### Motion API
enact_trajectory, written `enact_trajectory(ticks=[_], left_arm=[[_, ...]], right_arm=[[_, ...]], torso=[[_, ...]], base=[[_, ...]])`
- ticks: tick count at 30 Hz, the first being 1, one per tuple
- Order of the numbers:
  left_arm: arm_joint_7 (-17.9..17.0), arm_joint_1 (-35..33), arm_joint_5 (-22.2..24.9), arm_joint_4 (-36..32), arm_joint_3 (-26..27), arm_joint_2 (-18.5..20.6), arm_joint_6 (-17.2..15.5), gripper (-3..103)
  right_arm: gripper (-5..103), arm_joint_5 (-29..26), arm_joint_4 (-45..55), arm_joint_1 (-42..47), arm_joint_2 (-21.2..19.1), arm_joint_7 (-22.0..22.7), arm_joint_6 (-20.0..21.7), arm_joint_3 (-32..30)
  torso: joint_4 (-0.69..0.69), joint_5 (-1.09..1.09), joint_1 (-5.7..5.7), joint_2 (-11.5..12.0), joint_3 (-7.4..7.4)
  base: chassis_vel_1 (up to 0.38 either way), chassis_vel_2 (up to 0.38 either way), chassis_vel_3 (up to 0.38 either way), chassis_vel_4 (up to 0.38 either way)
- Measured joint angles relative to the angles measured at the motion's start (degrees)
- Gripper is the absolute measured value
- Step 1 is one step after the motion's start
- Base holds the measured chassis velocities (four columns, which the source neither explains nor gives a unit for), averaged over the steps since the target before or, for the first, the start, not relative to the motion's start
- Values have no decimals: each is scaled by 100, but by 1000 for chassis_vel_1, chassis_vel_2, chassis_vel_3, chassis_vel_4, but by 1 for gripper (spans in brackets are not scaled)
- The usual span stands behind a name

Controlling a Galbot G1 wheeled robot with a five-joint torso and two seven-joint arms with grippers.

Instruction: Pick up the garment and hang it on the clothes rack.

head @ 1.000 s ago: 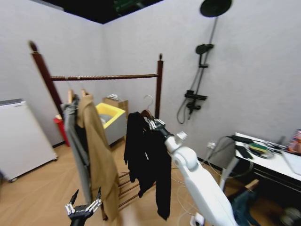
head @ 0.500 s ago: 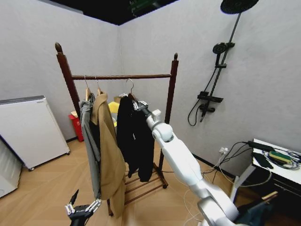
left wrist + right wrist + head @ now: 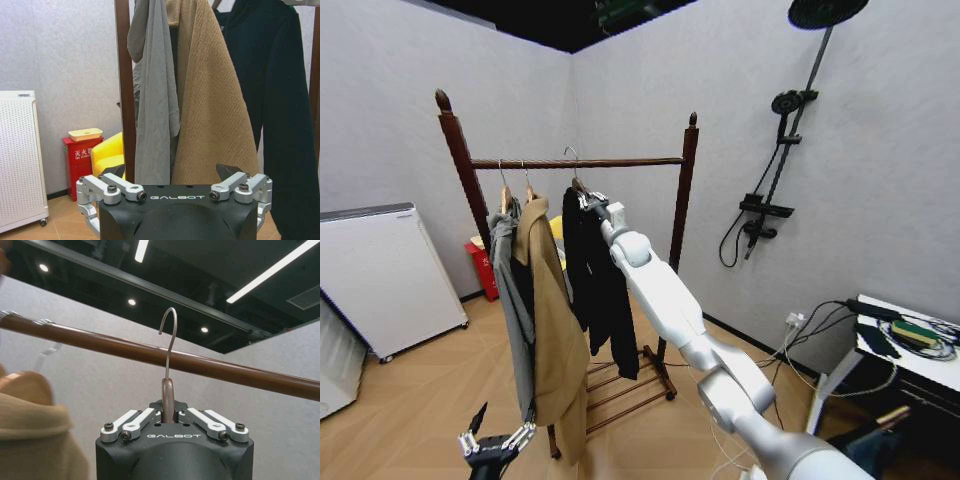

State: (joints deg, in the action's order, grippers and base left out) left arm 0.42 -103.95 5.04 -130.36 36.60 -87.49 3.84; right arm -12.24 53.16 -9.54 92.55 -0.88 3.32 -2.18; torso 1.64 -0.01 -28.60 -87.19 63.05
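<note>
R end effector (image 3: 169,417) clenched on the coat (image 3: 592,268) hanger neck, hook (image 3: 170,337) up above the rack (image 3: 575,162) rail, which runs crosswise just behind it, so hook must drop over; L end effector (image 3: 175,192) released, idle low.

Clothes rack (image 3: 682,190): one, with two knob-topped posts and one top rail.
Garments at the rack: three, namely one black garment (image 3: 595,275), one tan coat (image 3: 552,330), one grey garment (image 3: 510,300).
Hanger hooks (image 3: 570,158) seen near the rail: three.
Grippers: two, left gripper (image 3: 498,443) and right gripper (image 3: 590,203).
White radiator-like unit (image 3: 380,275): one.
Red box (image 3: 483,268): one.
Wall shower pole (image 3: 788,130): one, with two shower heads.
</note>
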Motion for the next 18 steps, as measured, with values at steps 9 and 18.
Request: enact_trajectory(ticks=[9, 18], left_arm=[[0, 0, 0, 0, 0, 0, 0, 100], [1, 0, 0, 1, -1, 0, 0, 100]], right_arm=[[10, -284, -241, 62, -23, -4, 268, -56], [14, -971, 487, 476, -34, -6, 706, 205]], torso=[[0, 2, 0, 0, 0], [0, 1, 2, -1, -1]], base=[[0, 0, 0, 0], [0, 0, 0, 0]])
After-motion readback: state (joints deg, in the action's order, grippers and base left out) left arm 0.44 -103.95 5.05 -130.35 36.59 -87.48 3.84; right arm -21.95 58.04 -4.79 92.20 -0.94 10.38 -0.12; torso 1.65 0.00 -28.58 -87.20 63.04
